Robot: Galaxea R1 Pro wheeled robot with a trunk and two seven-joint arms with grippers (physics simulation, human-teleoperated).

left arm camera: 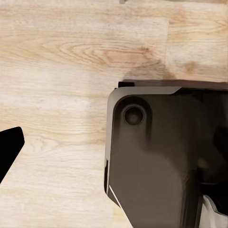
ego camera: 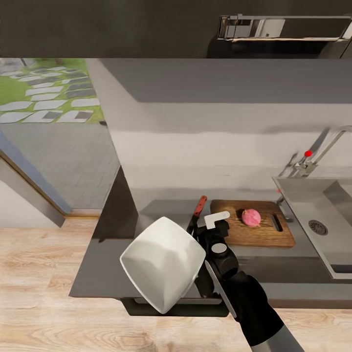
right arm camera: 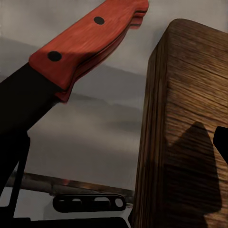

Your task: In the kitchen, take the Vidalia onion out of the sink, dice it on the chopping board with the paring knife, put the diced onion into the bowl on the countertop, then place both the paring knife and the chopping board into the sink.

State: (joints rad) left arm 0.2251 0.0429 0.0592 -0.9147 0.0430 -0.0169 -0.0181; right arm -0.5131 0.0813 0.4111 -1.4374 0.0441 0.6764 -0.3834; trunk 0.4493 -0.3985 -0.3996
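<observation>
With the Vidalia onion sitting whole and pink on the chopping board, the step in hand, as I judge it, is getting the paring knife. It lies on the countertop just beside the board's short end, at the board's 9 o'clock, reddish handle pointing away to 12.

My right claw hovers at the gap between knife and board. Up close, the handle fills one side of the wrist view and the board's wooden edge rises on the other. Are my fingers apart or together? I cannot tell. Nor can I for my left claw, which hangs low over the wooden floor.

To do this well, I want the fingers straddling the handle, not the dark blade, and clear of the board's edge, which is very near. A slow, square close on the handle's middle should keep the blade from swinging. The onion looks round and free to roll, so any bump to the board is a risk.

The bowl sits tilted at my claw's 7 o'clock, by the counter's front edge; I'd keep my forearm off it. The sink waits at the board's 3 o'clock.
</observation>
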